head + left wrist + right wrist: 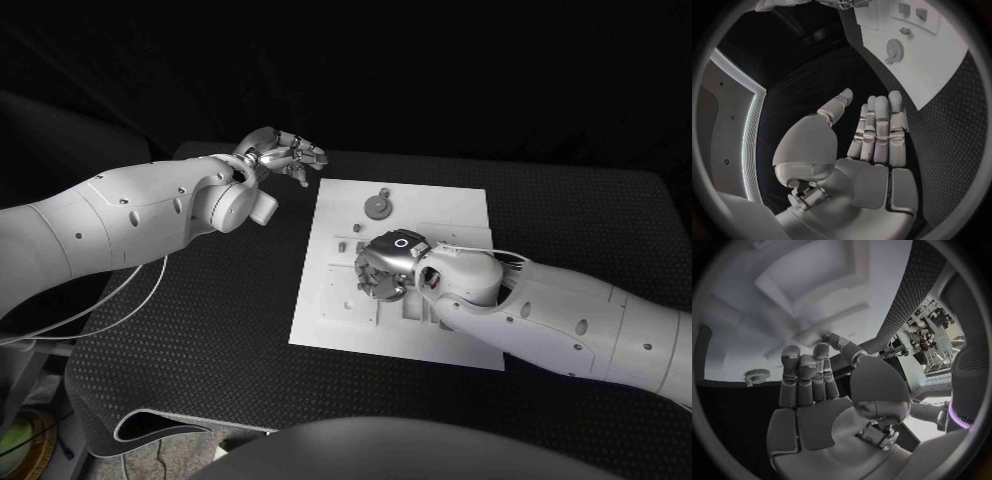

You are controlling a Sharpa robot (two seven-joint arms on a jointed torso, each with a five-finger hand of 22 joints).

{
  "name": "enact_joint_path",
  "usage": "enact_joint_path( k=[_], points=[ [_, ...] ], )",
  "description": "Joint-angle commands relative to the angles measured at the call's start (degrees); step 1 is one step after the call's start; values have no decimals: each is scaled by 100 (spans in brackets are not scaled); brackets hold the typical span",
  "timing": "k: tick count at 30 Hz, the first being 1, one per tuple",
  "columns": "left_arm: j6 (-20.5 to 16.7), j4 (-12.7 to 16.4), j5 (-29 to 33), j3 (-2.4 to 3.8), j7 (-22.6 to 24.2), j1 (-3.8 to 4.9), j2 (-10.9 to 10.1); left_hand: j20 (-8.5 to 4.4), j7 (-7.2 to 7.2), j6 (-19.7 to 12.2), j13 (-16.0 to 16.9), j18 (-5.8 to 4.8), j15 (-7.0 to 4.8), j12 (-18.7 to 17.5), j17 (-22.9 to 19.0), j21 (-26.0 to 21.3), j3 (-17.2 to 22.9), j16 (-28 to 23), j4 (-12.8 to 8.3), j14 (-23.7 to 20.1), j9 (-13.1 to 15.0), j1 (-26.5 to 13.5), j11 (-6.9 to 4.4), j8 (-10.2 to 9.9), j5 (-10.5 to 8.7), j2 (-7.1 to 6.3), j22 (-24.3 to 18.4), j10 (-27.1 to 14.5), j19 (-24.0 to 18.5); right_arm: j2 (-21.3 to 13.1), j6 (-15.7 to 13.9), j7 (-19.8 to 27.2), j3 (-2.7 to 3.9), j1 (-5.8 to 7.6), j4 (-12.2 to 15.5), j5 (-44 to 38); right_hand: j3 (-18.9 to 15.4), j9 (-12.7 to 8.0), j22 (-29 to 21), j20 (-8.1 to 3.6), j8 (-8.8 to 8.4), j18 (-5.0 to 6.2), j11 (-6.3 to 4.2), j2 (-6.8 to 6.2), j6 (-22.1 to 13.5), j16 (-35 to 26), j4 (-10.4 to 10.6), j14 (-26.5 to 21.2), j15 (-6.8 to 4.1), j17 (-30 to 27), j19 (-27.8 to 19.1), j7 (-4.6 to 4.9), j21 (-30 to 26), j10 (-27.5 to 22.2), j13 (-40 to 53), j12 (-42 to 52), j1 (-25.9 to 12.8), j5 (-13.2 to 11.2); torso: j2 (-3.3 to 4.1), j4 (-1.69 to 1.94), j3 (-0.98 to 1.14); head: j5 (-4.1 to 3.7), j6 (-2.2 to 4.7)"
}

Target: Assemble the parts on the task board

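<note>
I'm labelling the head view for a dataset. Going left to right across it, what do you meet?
Left arm → left robot hand, held over the black table off the board's far left corner → white task board with a round gear-like part → right robot hand above the board → right arm.

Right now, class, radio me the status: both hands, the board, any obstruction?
Left hand open, off the white task board. Right hand open over its middle. Round grey gear part untouched. Nothing obstructing.
</note>
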Motion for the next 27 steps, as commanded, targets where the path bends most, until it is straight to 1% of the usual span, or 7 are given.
enact_joint_path(
  k=[1, 6, 8, 16, 22, 27],
  points=[
    [89, 17, 12, 4, 38, 6, 2, 11, 38, -5, 7, 142, 14, -19, 7, -37, -35, -30, -7, 11, -6, 1, 0, -20, 1, -21, 0, -47, 30, -25, 80, -16, -32, -35, -42, 7, 157, 24, 94, 10, 0, 252, 1, 79, 20, 5, 27, 11, -26, 12, -21, 42, 25, -13, -17, 39, 83, 35, 0, -1, 5, -5, 3],
    [98, 29, 3, 3, 22, 5, -9, 12, 40, -9, 11, 141, 14, -18, 9, -37, -41, -29, -5, 14, -7, -7, 0, -21, -1, -23, 1, -45, 33, -51, -38, -5, -32, -36, -30, 19, 245, 36, 97, 12, -4, 252, -4, 76, 49, 12, 22, 31, -30, 18, 1, 35, 49, 6, -32, 61, 63, 25, -1, -3, 3, -16, 12],
    [106, 30, -3, 3, 18, 5, -13, 12, 41, -8, 13, 141, 14, -18, 9, -37, -44, -29, -3, 15, -7, -11, 0, -20, -1, -24, 2, -44, 34, -63, -66, -7, -31, -36, -24, 20, 263, 41, 98, 11, -3, 252, -7, 74, 60, 14, 18, 38, -33, 19, 8, 31, 57, 15, -36, 68, 60, 24, -2, 1, 4, -18, 18],
    [108, 28, -16, 3, 7, 5, -23, 11, 39, -3, 20, 141, 13, -15, 12, -38, -52, -29, 1, 19, -6, -25, -2, -16, -2, -23, 4, -39, 39, -95, -204, -6, -31, -40, -9, 42, 288, 48, 99, 9, -2, 252, -12, 67, 75, 16, 12, 50, -37, 21, 21, 26, 68, 29, -44, 78, 51, 21, -2, 2, 1, -22, 21],
    [131, 55, -28, 2, -20, 5, -50, 10, 36, 6, 29, 142, 10, -11, 15, -40, -62, -30, 4, 23, -5, -43, -5, -9, -2, -23, 6, -32, 44, -126, -232, -22, -30, -41, -13, 87, 296, 50, 98, 8, -3, 252, -14, 65, 79, 15, 11, 54, -39, 21, 24, 24, 71, 32, -47, 80, 48, 20, -1, -3, 1, -21, 24],
    [131, 60, -29, 2, -21, 5, -60, 9, 34, 10, 33, 142, 9, -11, 16, -41, -67, -30, 5, 24, -4, -52, -6, -5, -2, -24, 7, -31, 45, -203, -224, -56, -30, -41, 6, 87, 301, 51, 98, 7, -5, 252, -15, 61, 80, 15, 9, 56, -40, 21, 26, 24, 73, 33, -49, 81, 46, 20, -2, 5, -1, -25, 27]
  ],
)
